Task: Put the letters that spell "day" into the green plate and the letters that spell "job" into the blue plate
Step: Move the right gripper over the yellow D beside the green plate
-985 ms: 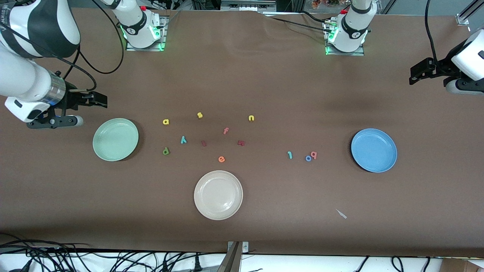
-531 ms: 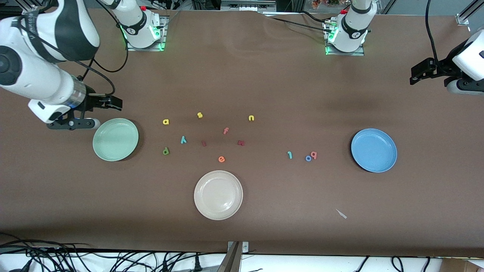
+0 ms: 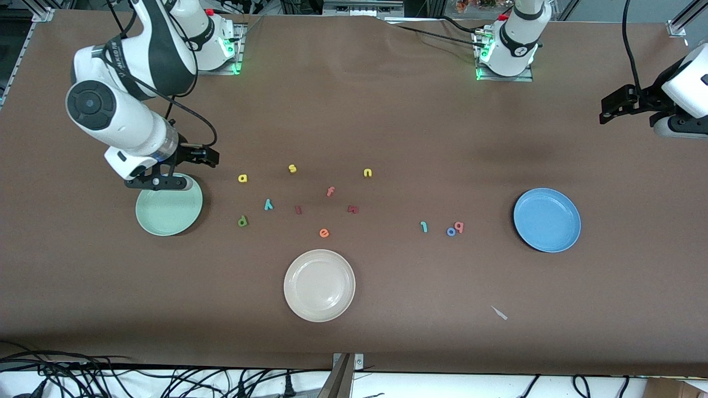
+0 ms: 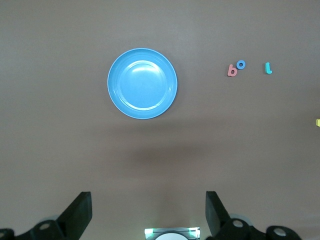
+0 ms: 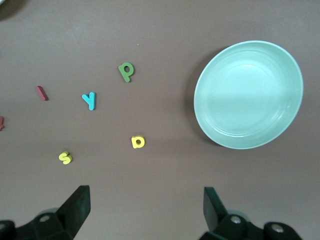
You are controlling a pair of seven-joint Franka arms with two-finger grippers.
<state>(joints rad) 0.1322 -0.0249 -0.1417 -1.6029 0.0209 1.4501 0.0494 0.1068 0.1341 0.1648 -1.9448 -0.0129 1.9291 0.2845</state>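
Note:
Open and empty, my right gripper [image 3: 200, 157] hangs over the table just off the green plate's [image 3: 168, 211] rim, on the side toward the yellow "a" [image 3: 242, 178]. Near the "a" lie the teal "y" [image 3: 268, 204] and dark green "d" [image 3: 242, 221]. The right wrist view shows the green plate [image 5: 248, 94], "d" [image 5: 126, 71], "y" [image 5: 89, 100] and "a" [image 5: 138, 142]. Teal "l" [image 3: 423, 226], blue "o" [image 3: 451, 231] and pinkish "b" [image 3: 458, 226] lie beside the blue plate [image 3: 546, 219]. My left gripper [image 3: 608, 108] waits open at its end of the table. Both plates are empty.
A cream-white plate [image 3: 319, 285] sits nearer the front camera than the letters. Yellow "s" [image 3: 292, 168] and "u" [image 3: 367, 173], a pink "f" [image 3: 330, 191], an orange "e" [image 3: 324, 232] and two dark red letters [image 3: 298, 209] lie mid-table. A small pale scrap [image 3: 499, 313] lies near the front edge.
My right arm has swung from its end of the table toward the letters, its gripper now by the green plate's rim. The left arm and all letters have not moved.

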